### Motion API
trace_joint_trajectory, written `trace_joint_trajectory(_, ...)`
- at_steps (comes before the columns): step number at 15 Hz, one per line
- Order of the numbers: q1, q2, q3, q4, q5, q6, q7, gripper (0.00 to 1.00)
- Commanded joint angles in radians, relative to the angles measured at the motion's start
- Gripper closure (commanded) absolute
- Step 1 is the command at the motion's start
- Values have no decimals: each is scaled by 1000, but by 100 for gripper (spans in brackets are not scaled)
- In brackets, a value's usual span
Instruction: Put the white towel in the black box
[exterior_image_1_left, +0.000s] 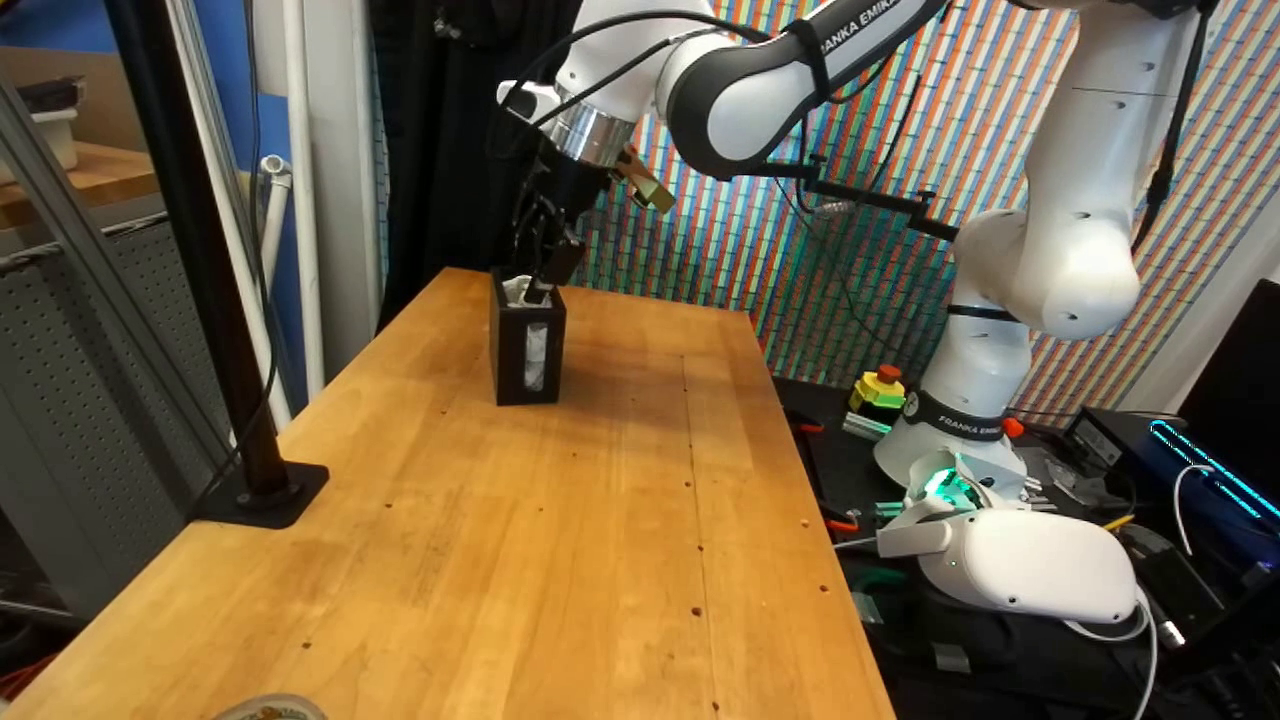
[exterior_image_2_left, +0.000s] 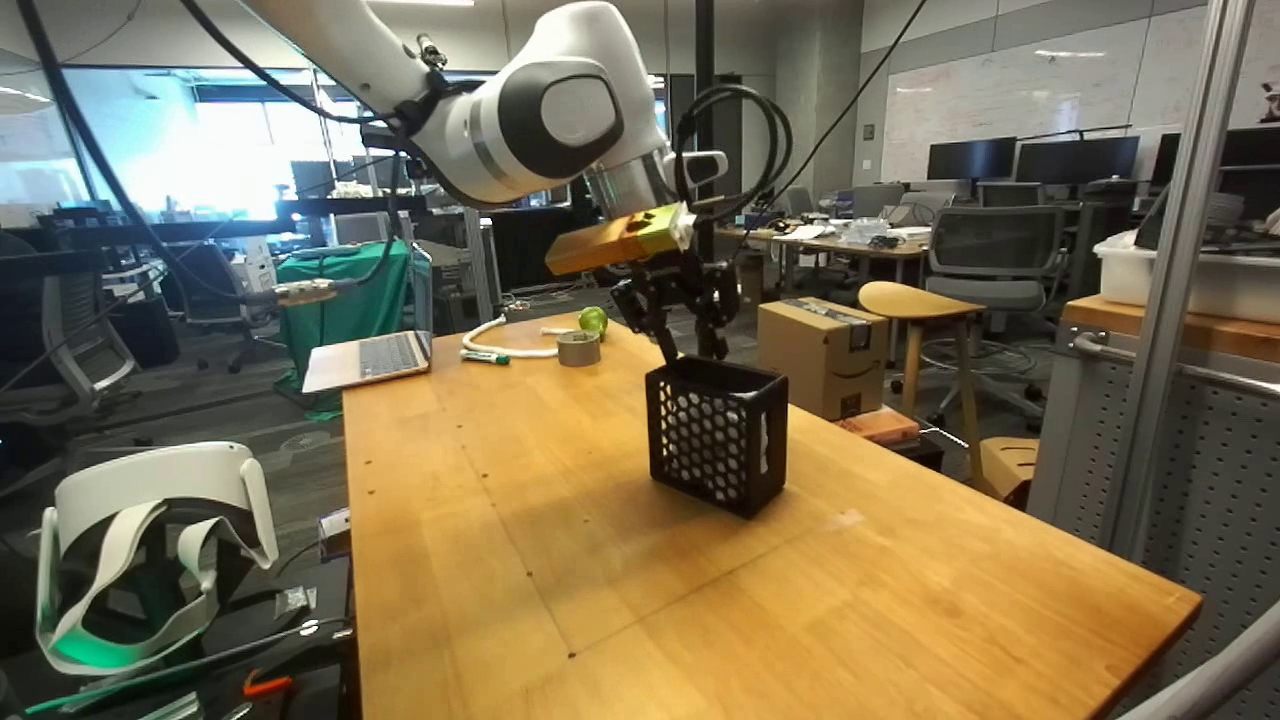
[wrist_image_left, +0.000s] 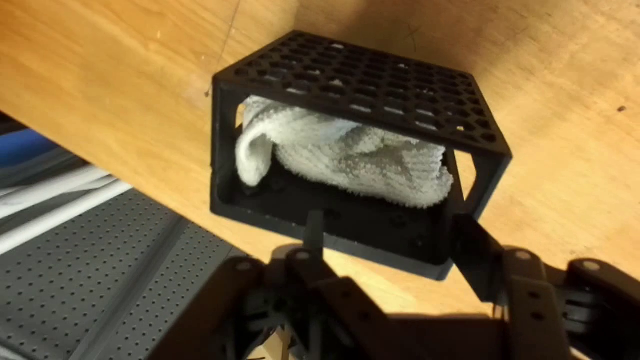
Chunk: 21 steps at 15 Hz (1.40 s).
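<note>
gray pegboard panel (wrist_image_left: 125, 280): far left in the wrist view.
black honeycomb-sided box (wrist_image_left: 380, 250): center, upright on the wooden table (wrist_image_left: 565, 125).
white towel (wrist_image_left: 345, 155): bunched inside the box against its honeycomb wall (wrist_image_left: 380, 95), long axis running along the box's length.
robotiq gripper (wrist_image_left: 389, 220): fingers (wrist_image_left: 314, 227) spread apart, holding nothing, at the box's opposite side; we cannot tell whether they touch it.
fingers to towel: the towel lies toward the honeycomb wall, apart from both; placing looks done to us, so we would lift straight up.
</note>
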Motion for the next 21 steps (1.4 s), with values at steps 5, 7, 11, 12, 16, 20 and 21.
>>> trace_joint_trajectory(5, 12, -201, -10, -138, -149, 176, 93, 0)
trace_joint_trajectory(7, 19, -219, -11, -172, -118, 305, 70, 0)
trace_joint_trajectory(11, 15, -174, -5, -125, -122, 206, 72, 0)
trace_joint_trajectory(12, 15, -170, -6, -125, -121, 206, 72, 0)
trace_joint_trajectory(16, 15, -168, -6, -125, -121, 206, 72, 0)
trace_joint_trajectory(20, 15, -168, -6, -125, -121, 206, 72, 0)
trace_joint_trajectory(21, 15, -168, -6, -125, -121, 206, 72, 0)
